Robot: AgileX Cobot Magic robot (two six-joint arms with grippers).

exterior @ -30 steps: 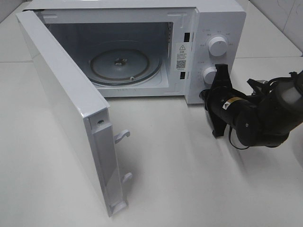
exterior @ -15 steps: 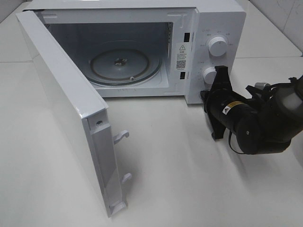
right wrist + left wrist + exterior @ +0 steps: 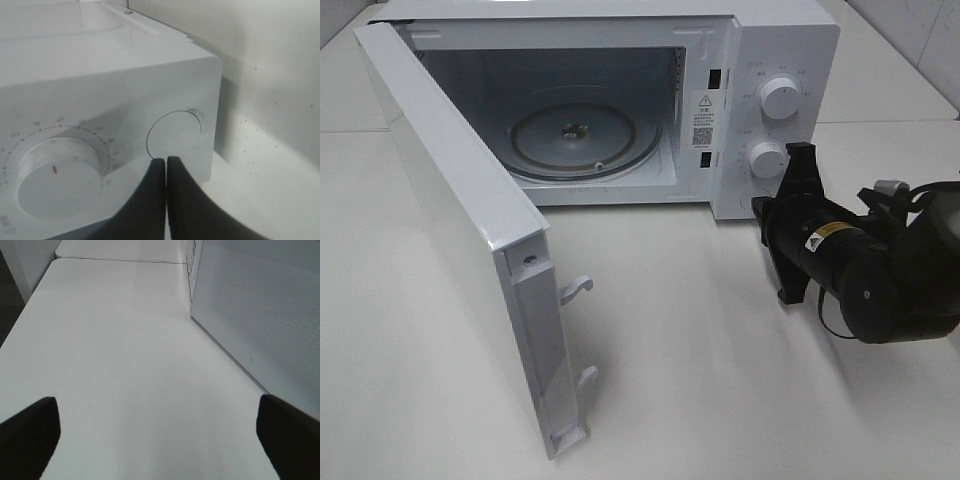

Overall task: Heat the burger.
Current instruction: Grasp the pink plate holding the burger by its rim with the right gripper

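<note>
Currently the burger appears in none of the views; its direction from either claw, its long axis and the nearer arm therefore cannot be stated.

- The microwave (image 3: 620,60) stands at the rear of the table (image 3: 720,380); its door (image 3: 470,250) is swung fully out towards the left-arm side; the turntable (image 3: 585,135) lies bare inside the cavity.
- The right gripper (image 3: 760,207) is level with the control panel, just below the lower knob (image 3: 767,159); the wrist view shows its fingers pressed together with nothing between them, their tips at the round button (image 3: 174,134) (contact with the button cannot be confirmed).
- The left gripper (image 3: 160,429) has its fingers spread wide and grasps nothing; it hangs above bare table on the outer side of the door.

Judgement: the cavity is ready, so loading is the outstanding step. The open door forms a wall along the left of the opening – a left-arm entry must pass around its free edge; the right arm has a straighter line across the open table in front of the microwave.
</note>
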